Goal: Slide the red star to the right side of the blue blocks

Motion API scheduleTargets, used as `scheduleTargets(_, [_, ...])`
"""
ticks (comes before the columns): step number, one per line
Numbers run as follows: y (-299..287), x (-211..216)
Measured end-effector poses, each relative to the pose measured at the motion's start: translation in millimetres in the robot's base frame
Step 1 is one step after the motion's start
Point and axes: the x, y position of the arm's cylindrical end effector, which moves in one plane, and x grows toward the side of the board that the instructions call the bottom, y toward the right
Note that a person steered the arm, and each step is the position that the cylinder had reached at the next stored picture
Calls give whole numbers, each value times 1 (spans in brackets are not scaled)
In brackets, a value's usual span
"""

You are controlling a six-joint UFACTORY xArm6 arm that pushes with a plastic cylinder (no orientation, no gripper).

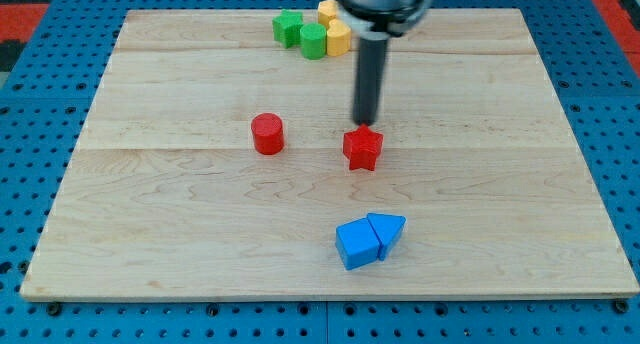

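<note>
The wooden board (180,234) carries a red star (363,149) at its centre, with a red cylinder (267,134) resting well apart at the star's nine o'clock. At the star's six o'clock sit a blue cube (357,244) and a blue triangular block (388,230), touching each other. Up at eleven o'clock, by the board's top edge, a tight cluster: green star-like block (288,28), green cylinder (314,41), and two yellow blocks (338,37), shapes unclear.

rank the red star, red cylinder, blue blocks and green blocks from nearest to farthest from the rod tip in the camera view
From my tip:
1. red star, just below the tip.
2. red cylinder, toward the view's left.
3. green blocks, at the view's top, and blue blocks, at the view's bottom: too close to call.
</note>
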Motion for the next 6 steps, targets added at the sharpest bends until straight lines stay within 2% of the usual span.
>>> scheduleTargets(1, [-7, 22])
scheduleTargets(2, [20, 76])
scheduleTargets(3, [89, 92])
scheduleTargets(4, [87, 63])
scheduleTargets(5, [137, 67])
scheduleTargets(6, [149, 111])
